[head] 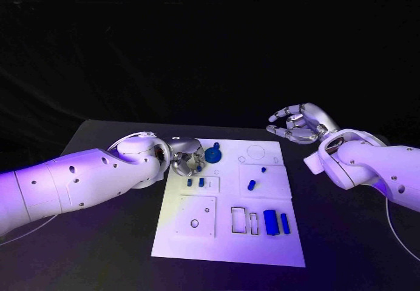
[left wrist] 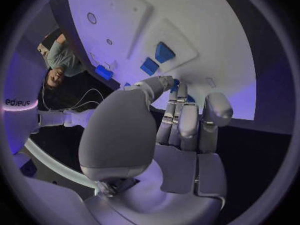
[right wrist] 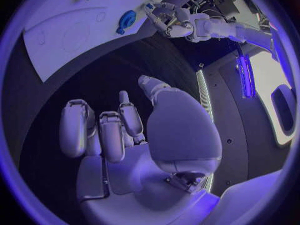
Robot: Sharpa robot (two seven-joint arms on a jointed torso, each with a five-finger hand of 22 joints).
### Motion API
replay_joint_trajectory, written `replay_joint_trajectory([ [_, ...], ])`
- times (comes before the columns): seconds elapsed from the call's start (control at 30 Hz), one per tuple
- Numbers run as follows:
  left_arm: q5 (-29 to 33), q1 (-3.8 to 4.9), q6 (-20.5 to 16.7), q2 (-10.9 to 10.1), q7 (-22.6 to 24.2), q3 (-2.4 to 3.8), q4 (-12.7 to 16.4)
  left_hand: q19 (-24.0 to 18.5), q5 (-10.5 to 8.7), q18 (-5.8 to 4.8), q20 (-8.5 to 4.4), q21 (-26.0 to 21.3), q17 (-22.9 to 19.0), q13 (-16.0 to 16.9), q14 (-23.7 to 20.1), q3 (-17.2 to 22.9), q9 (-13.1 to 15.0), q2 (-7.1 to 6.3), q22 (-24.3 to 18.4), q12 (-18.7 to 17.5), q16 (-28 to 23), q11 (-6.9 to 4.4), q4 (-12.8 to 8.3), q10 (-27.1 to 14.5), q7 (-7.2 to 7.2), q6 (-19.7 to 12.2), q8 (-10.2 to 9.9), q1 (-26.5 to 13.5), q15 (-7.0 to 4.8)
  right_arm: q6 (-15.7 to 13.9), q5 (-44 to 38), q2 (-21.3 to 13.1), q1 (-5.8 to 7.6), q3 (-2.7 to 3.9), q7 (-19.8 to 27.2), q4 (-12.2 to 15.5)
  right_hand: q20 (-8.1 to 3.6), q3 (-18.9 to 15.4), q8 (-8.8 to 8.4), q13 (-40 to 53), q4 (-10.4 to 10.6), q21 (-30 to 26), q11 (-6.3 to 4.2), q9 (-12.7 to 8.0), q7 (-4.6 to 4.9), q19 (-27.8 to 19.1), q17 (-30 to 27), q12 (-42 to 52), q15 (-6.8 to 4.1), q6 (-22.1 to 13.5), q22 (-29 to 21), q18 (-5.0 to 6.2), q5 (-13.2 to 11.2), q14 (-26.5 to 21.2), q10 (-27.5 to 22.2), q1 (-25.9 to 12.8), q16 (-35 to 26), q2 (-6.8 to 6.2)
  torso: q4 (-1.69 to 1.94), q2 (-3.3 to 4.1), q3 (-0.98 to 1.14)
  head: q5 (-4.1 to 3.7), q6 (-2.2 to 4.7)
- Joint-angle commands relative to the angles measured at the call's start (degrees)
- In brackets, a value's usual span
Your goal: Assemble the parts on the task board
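The white task board (head: 229, 245) lies in the middle of the black table. My left hand (head: 186, 156) is at the board's far left corner, its fingers curled around a small blue peg beside a round blue disc part (head: 213, 155) that lies flat. From the left wrist, the left hand (left wrist: 181, 117) has that small blue peg between thumb and fingers. My right hand (head: 297, 124) hovers beyond the board's far right corner, fingers curled and holding nothing. In the right wrist view my right hand (right wrist: 119, 130) is over bare table, with the disc (right wrist: 127, 19) and left hand (right wrist: 167, 20) beyond.
Two small blue pegs (head: 195, 181) stand on the board's left side, and others (head: 251, 185) near its middle. Two long blue bars (head: 277, 222) lie beside empty rectangular slots (head: 238, 220) at the near right. A raised block with holes (head: 197, 215) sits near left.
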Motion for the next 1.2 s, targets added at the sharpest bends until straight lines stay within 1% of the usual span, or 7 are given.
replay_joint_trajectory([
  [0.03, 0.57, -0.02, 0.51, 0.02, 0.33, 0.01, 0.05, -0.46, -0.16, -0.18, 0.13, -0.19, -0.13, -0.14, -0.09, -0.14, -0.11, -0.18, -0.09, -0.40, -0.25, 0.00, 0.27, -0.37, -0.10, -0.45, -0.30, -0.67, 0.26, 0.14, -0.35, 0.03, -0.03, 0.00, 0.49, 0.01, -0.01, 0.11, 0.31, -0.09, 0.09, -0.35, 0.11, -0.05, -0.18, -0.53, 4.39, -0.04, -0.52, 0.04, 3.95, 0.38, 0.27, 3.63, -0.17, -0.45, -0.30, 0.32, 0.00, -0.01, -0.02, 0.01, 0.04],
  [0.53, 0.60, -0.04, -0.95, -0.96, 0.27, 0.08, 0.39, -2.04, -0.01, 0.31, 0.75, -1.93, -2.88, -1.33, -1.58, -0.42, -1.14, -1.18, -2.44, -3.47, -0.86, 1.29, 0.28, -3.23, 1.06, -2.34, -2.21, -0.63, 1.34, 0.24, -0.36, -0.12, -0.03, 0.00, 0.32, -0.07, -0.02, 0.09, 0.29, -0.62, 0.07, -0.87, 0.12, -0.09, -0.17, -0.82, 3.90, -0.50, -0.52, -0.07, 3.60, 0.51, 0.25, 3.52, -0.61, -0.44, -0.51, 0.25, -0.01, 0.00, -0.06, 0.00, 0.13],
  [0.73, 0.72, -0.04, -2.83, -1.76, 0.81, 0.22, 0.88, -4.65, 0.06, 1.12, 1.14, -4.71, -7.19, -2.07, -3.91, -1.60, -2.12, -1.15, -6.28, -4.98, -2.23, 1.80, 0.04, -5.62, 1.42, -4.75, -3.99, -0.13, 1.81, 1.22, -0.85, -0.20, -0.04, 0.00, -0.33, -0.38, -0.07, 0.69, 0.47, -14.11, 0.09, -2.10, -0.01, -0.32, -0.15, -1.33, 1.88, -13.65, -0.65, -0.74, 2.98, 0.71, 0.09, 2.93, -10.61, -0.06, -1.70, 0.10, 0.03, -0.02, -0.07, -0.09, 0.19],
  [0.8, 1.01, -0.04, -4.11, -2.26, 1.26, 0.30, 1.18, -4.98, 0.17, 1.22, 1.21, -5.12, -7.93, -2.23, -4.33, -2.01, -2.38, -0.98, -6.77, -5.16, -2.45, 1.85, -0.03, -6.09, 1.48, -5.41, -4.44, 0.15, 1.85, 2.37, -2.10, -0.28, -0.08, 0.00, -1.01, -0.51, -0.16, 2.00, 0.66, -26.44, -0.09, -3.72, -0.07, -0.44, -0.17, -2.11, -0.83, -26.67, -0.72, -0.93, 2.03, 1.03, -0.44, 2.25, -17.91, 0.67, -3.24, -0.01, 0.03, -0.03, -0.07, -0.09, 0.22],
  [0.9, 2.42, -0.04, -6.72, -3.15, 2.16, 0.57, 1.60, -6.48, 0.28, 1.70, 1.29, -6.78, -11.65, -2.42, -6.07, -2.37, -2.50, -0.65, -9.09, -5.30, -3.71, 2.07, -0.06, -6.62, 1.72, -5.32, -4.52, 0.56, 1.98, 5.20, -4.95, -0.52, -0.16, 0.00, -2.57, -0.57, -0.33, 5.27, 0.44, -33.05, -1.19, -5.48, -0.06, -0.89, -0.18, -2.84, -3.16, -35.26, -0.77, -0.27, 1.04, 1.38, -1.37, 1.81, -18.79, 2.52, -4.73, -0.78, -0.02, -0.04, -0.05, -0.07, 0.26],
  [1.1, 15.26, 0.03, -13.47, -5.64, 5.46, 1.28, 2.21, -9.65, 0.28, 2.72, 1.50, -10.60, -17.57, -2.67, -8.98, -2.49, -2.40, 0.22, -14.20, -4.79, -6.15, 2.40, 0.66, -6.38, 2.21, -2.72, -3.43, 0.77, 2.23, 12.33, -14.20, -1.27, -0.30, -0.01, -5.97, -0.27, 0.03, 11.01, -0.07, -43.52, -3.76, -3.95, 0.87, -1.55, 0.30, -1.61, -2.62, -48.55, -0.23, 2.57, 2.34, 0.95, -3.05, 2.27, -20.76, 5.05, -4.50, -1.64, 0.01, -0.09, 0.00, -0.62, 0.44],
  [1.2, 34.24, 0.22, -15.86, -7.52, 10.10, 1.55, 2.62, -8.96, 0.25, 2.61, 1.30, -10.37, -17.18, -2.45, -8.22, -1.89, -2.48, 0.73, -13.76, -3.51, -5.89, 1.96, 1.26, -4.22, 1.85, -2.01, -3.10, 0.53, 1.91, 16.11, -23.57, -1.86, -0.55, -0.04, -7.95, 0.61, 0.35, 13.07, -1.16, -51.32, -5.82, -2.79, 1.03, -2.21, 0.12, -0.91, -2.10, -56.30, 0.04, 4.20, 3.42, 0.74, -4.01, 2.47, -17.05, 4.73, -4.10, -2.42, 0.00, -0.11, 0.04, -1.94, 0.53],
])
